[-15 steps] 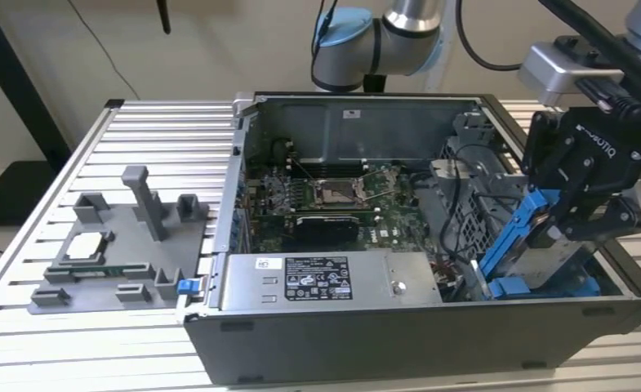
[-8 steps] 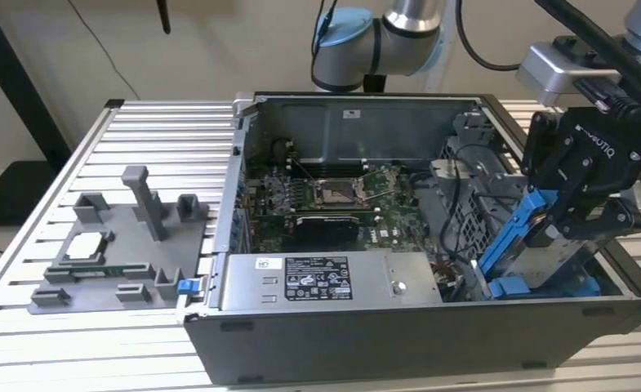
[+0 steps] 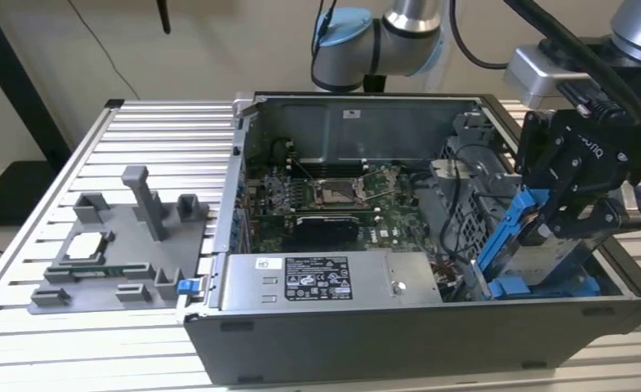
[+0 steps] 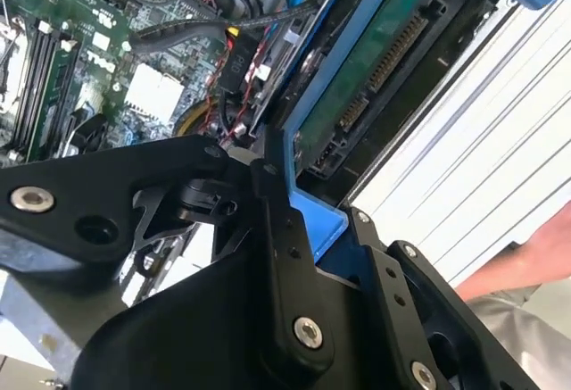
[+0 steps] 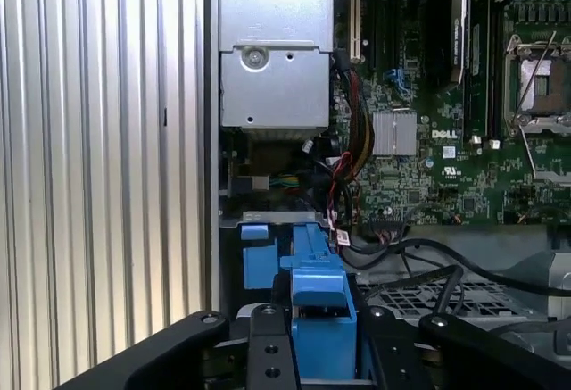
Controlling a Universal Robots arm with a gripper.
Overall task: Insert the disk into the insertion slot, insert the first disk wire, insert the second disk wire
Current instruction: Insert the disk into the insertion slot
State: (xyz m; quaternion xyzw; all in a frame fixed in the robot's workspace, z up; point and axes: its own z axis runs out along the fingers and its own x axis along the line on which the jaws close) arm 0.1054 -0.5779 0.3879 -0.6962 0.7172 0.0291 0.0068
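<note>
— Where is the disk?
— Held. At the exterior view's right, mid-height in the frame, the gripper (image 3: 573, 219) is closed narrow on the disk (image 3: 540, 255), gripping its blue carrier (image 3: 503, 237).
— Flat or upright?
— On edge and leaning, with its top toward the frame's upper right. Its lower end is down in the lower-right corner of the open case (image 3: 407, 339), at the slot (image 3: 568, 287). Whether it is seated there, I cannot tell.
— Do the wrist views agree?
— Yes. In both wrist views the black fingers (image 5: 268, 350) sit either side of the blue plastic, touching it. In the second wrist view the disk's green board and connector (image 4: 384, 60) face the camera.
— What lies around it?
— The power supply (image 3: 331, 279) runs along the case's near wall, just beside the disk toward the exterior view's left. The motherboard (image 3: 331, 196) is behind it, centre frame. In the first wrist view black cables (image 5: 419, 252) loop near the carrier.
— And outside the case?
— A grey fixture (image 3: 124, 245) stands on the slatted table (image 3: 157, 131) at the exterior view's left, well apart. A person's arm (image 4: 535, 261) shows in the second wrist view, beside the table slats.
</note>
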